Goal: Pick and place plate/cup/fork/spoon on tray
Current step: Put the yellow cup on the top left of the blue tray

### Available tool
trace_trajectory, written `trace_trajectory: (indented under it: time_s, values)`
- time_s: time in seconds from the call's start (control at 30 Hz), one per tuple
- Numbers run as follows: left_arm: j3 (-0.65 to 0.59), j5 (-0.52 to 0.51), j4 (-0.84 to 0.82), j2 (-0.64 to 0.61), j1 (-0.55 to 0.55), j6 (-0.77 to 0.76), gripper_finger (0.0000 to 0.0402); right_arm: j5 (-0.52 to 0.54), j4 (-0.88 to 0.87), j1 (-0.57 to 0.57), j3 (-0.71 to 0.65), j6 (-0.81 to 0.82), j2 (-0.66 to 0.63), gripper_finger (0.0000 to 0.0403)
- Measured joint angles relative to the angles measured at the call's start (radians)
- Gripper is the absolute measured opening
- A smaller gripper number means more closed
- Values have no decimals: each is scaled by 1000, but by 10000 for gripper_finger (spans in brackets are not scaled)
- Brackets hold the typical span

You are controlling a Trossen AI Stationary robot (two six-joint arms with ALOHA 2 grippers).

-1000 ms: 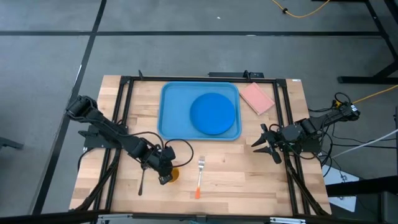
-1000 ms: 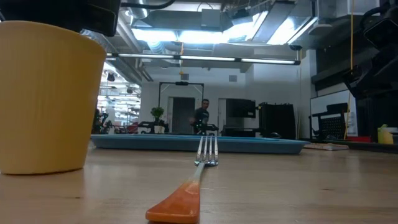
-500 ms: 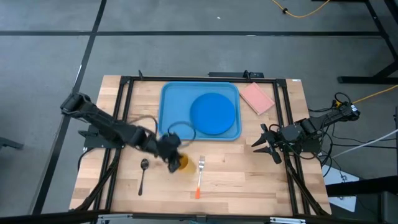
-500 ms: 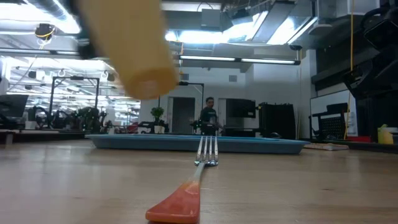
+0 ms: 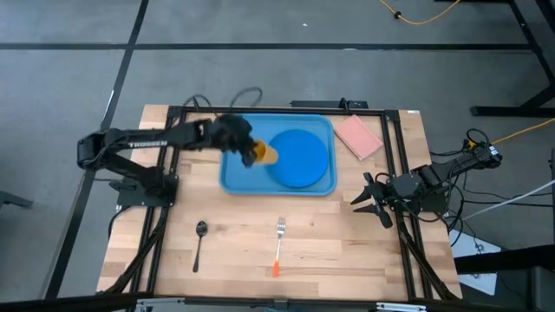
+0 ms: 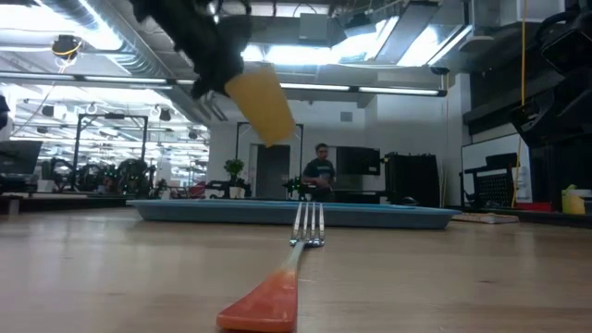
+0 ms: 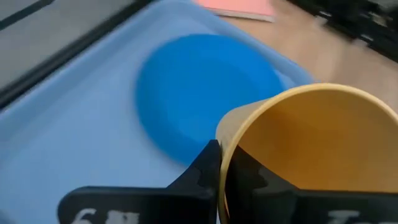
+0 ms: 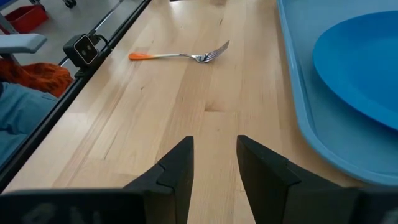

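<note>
My left gripper [image 5: 250,151] clamped the tilted cup [image 5: 264,154] above the tray [image 5: 234,139]; releasing there risked it toppling onto the plate [image 5: 300,158].

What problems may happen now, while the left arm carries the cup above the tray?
1. The left gripper holds the cup tilted above the tray. If it is released like this, it may topple or roll.
2. The cup hangs close to the plate, so it might come down on the plate's edge and stand unevenly.
3. The fork and spoon lie on the table, not yet picked up; both are thin and may be hard to grip.
</note>
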Motion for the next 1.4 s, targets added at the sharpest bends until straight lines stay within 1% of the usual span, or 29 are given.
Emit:
trace_trajectory:
  time_s: [0.1,0.23,0.33,0.43,0.53,0.7,0.93,1.1,1.17,1.4]
  values:
    - [-2,69,-5,4,147,11,1,0,0,0,0,0,0,127]
    - [-2,86,-17,41,293,39,1,0,0,0,0,0,0,127]
    - [0,85,-3,87,372,52,1,0,0,0,0,0,0,127]
    - [-2,93,-7,143,423,52,0,0,-1,0,0,0,0,127]
    - [-2,101,7,191,435,53,0,0,-1,0,0,0,0,127]
    - [-2,87,5,247,436,53,0,0,-1,0,0,0,0,127]
    - [-2,-13,-2,262,436,54,3,0,-2,0,0,0,0,127]
    - [-2,2,-3,262,436,55,10,0,-2,0,0,0,0,127]
    - [-2,18,-3,262,436,55,17,0,-2,0,0,0,0,127]
    - [-2,18,-10,262,436,53,45,0,-3,0,0,0,0,127]
